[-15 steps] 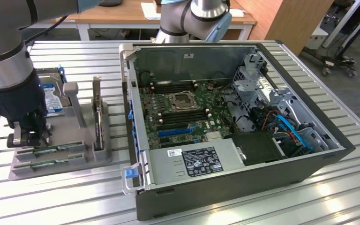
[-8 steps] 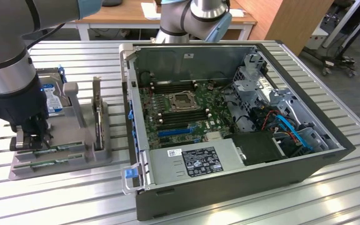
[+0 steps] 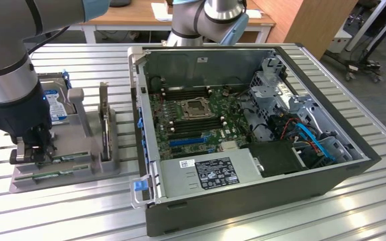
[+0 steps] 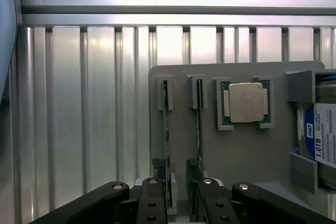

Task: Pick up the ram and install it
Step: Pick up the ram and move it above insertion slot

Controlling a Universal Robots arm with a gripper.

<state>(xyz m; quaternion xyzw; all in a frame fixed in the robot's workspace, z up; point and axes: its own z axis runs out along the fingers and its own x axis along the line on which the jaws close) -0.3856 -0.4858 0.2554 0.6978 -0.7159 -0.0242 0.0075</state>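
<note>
Ribbed aluminium counter (image 3: 354, 201) carries an open computer case (image 3: 247, 201) and, at the exterior view's left, a grey holder (image 4: 236, 150) of parts. The ram (image 4: 166, 129) sits in a slot of that holder, with a second stick just beside it, so by the look of it nothing is picked up yet. The gripper (image 4: 178, 200) is low over the sticks' near ends with its jaws apart and nothing clamped; I cannot tell which stick lies between them. Lifting, carrying and seating are all left to do, and the memory slots (image 3: 191, 123) on the board look empty. The ram stands on its long edge, its long axis level and running along the counter's ribs, one end toward the case
</note>
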